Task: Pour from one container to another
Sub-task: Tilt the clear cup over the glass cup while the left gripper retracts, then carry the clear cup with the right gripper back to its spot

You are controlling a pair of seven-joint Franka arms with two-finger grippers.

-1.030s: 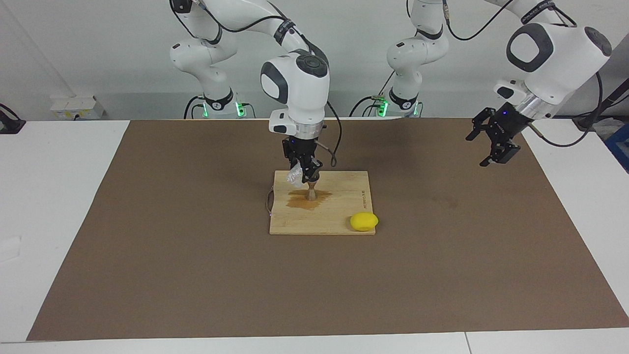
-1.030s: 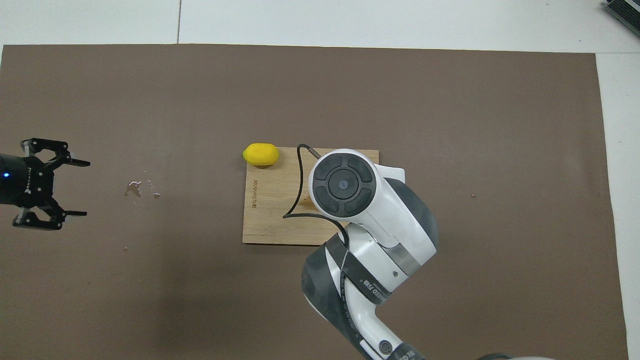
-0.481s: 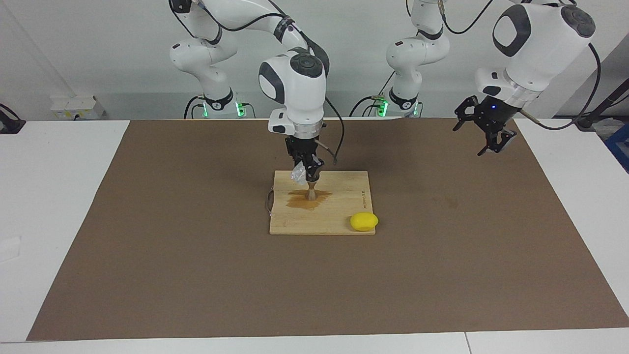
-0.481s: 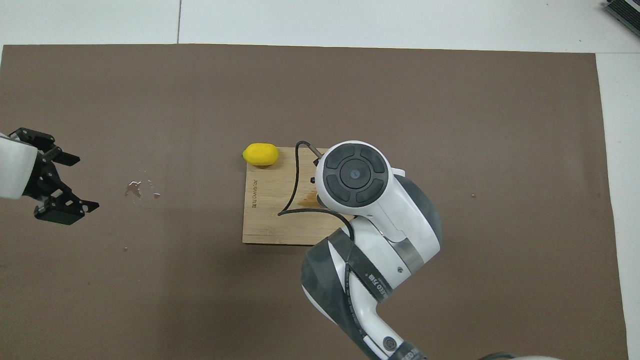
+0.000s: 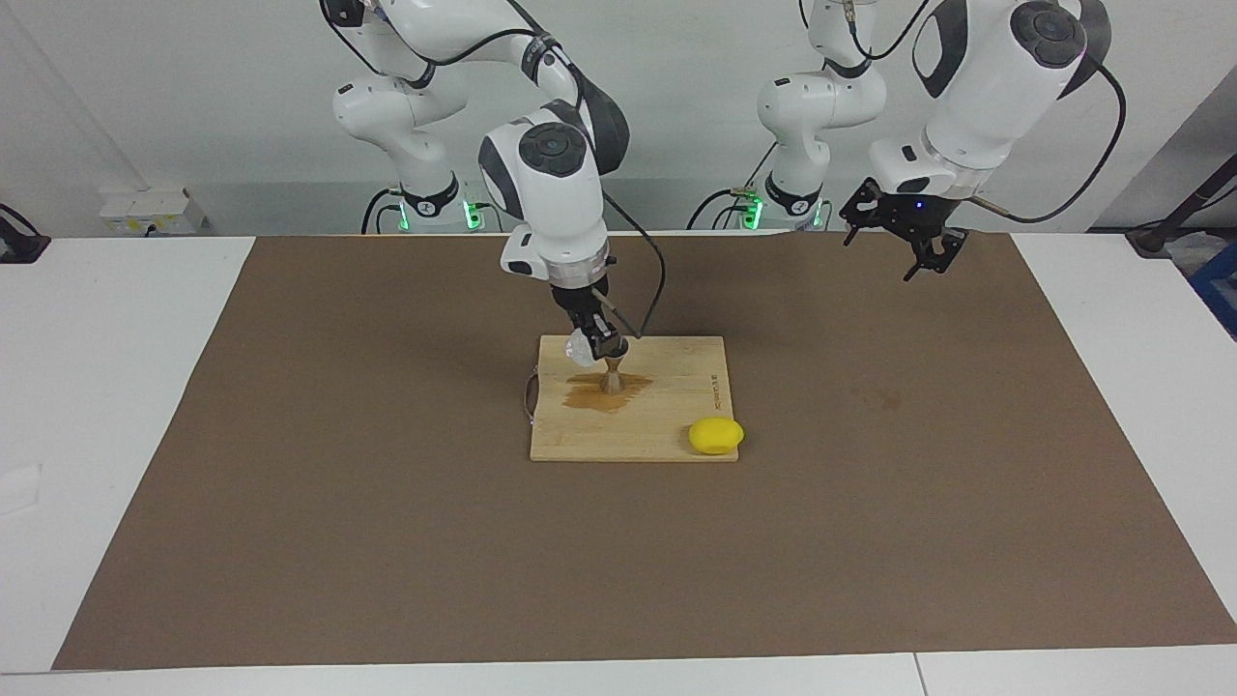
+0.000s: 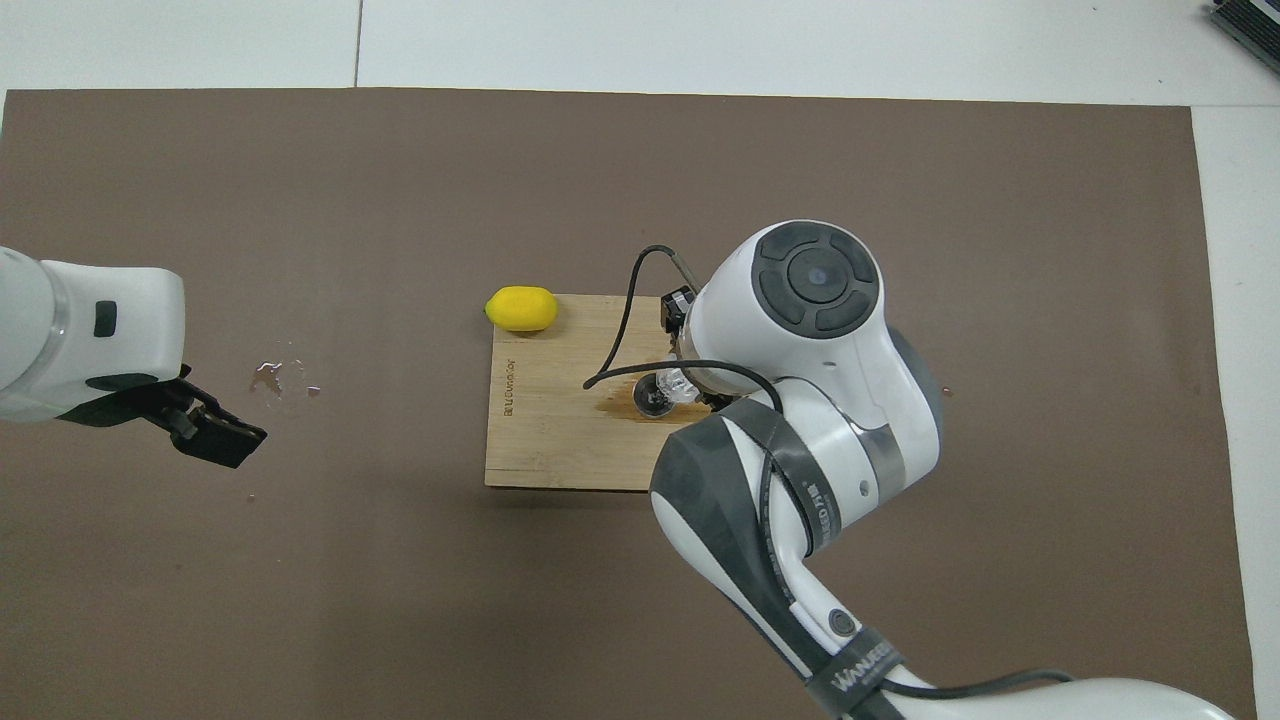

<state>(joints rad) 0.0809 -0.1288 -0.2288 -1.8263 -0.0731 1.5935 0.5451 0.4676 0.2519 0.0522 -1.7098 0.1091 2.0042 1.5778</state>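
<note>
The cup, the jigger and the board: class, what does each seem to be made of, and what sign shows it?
Cup: clear glass or plastic; see-through with bright glints.
Jigger: probably metal; silvery, narrow-waisted.
Board: pale wood, possibly bamboo; strip grain, matte, darkened by a wet stain.

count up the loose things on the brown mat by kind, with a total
clear cup: 1, tilted in the right gripper over the jigger
metal jigger: 1, upright on the board in a brown wet patch
wooden cutting board: 1
yellow lemon: 1, at the board's corner
total: 4
</note>
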